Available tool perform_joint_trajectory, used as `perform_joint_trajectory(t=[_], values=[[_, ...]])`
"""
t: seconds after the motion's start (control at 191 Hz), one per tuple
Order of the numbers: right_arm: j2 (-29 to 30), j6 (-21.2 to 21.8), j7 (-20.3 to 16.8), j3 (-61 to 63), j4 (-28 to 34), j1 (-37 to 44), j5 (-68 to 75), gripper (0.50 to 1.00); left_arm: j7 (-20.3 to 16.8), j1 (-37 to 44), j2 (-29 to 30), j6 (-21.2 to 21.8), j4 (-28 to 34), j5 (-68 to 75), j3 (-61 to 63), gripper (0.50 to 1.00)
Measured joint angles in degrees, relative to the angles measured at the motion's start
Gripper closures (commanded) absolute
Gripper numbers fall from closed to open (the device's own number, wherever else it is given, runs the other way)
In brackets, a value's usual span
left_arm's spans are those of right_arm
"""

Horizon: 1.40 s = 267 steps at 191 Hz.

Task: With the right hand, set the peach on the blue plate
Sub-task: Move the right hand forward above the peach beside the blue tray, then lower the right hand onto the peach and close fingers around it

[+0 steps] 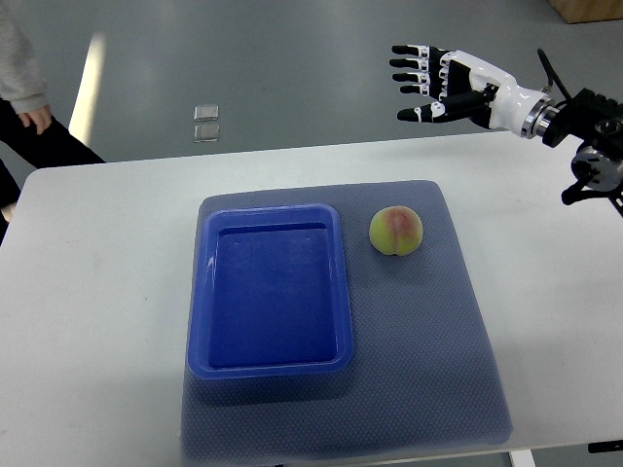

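A yellow-green peach (395, 231) with a pink blush lies on the grey mat, just right of the blue plate (200, 292), a rectangular tray that holds nothing. My right hand (425, 84) hovers beyond the table's far edge, up and to the right of the peach, its black-and-white fingers (409, 64) spread and holding nothing. Its arm enters from the right edge. No left arm shows.
The grey mat (448, 370) covers the middle of the white table (88, 292). A person stands at the far left, with a hand (39, 119) hanging by the table's corner. Two small clear squares (205, 123) lie on the floor behind the table.
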Motion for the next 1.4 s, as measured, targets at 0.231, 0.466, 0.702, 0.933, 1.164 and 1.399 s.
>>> perform_joint_trajectory(t=[0.231,0.466,0.702,0.933,1.164,1.399], values=[[-6.92,5.1,-9.01,-17.47,6.38,15.13,-11.03,0.57,-0.03,-0.01,0.0,-0.31,-0.2,-0.09,-0.09,0.5],[-5.94,5.18,-15.95,-30.46,9.44,21.97,-14.8,0.57,-0.03,-0.01,0.0,-0.37,-0.24,-0.21,-0.09,0.5],[-3.12,3.78,-16.83,-31.17,9.41,17.83,-15.28,0.57,-0.02,-0.01,0.0,-0.51,-0.22,-0.27,0.0,0.5],[-0.7,0.67,-16.84,-31.09,8.85,14.46,-15.4,0.57,-0.01,-0.01,0.0,-0.51,-0.07,-0.47,-0.05,0.5],[1.4,-2.24,-16.85,-31.12,7.49,11.89,-15.4,0.572,-0.01,-0.01,0.0,-0.51,-0.04,-0.56,-0.07,0.5],[1.99,-4.57,-16.85,-31.11,7.17,9.44,-15.4,0.572,-0.01,-0.01,0.0,-0.51,0.17,-0.56,-0.09,0.5]])
